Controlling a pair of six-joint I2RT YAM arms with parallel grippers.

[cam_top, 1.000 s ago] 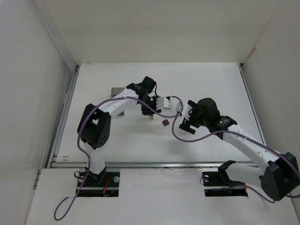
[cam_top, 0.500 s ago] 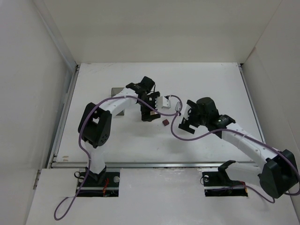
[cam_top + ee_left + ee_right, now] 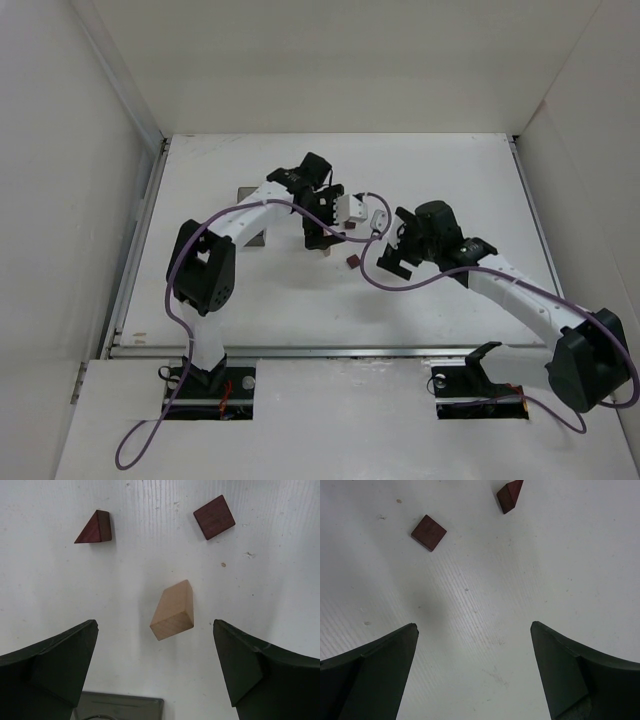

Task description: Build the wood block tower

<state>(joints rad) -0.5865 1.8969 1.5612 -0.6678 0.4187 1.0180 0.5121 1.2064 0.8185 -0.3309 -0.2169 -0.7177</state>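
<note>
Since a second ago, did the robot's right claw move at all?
Yes. The right gripper slid a little up in the top view; the dark square block has not moved.

Left gripper (image 3: 155,624) and right gripper (image 3: 474,626), jaws spread wide.

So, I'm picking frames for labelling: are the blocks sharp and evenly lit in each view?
Left wrist: tan block crisp, soft shadows, no glare. Right wrist: dark square block sharp, a faint grey shadow patch on the table. Top external: even light, but the blocks are too small for detail.
</note>
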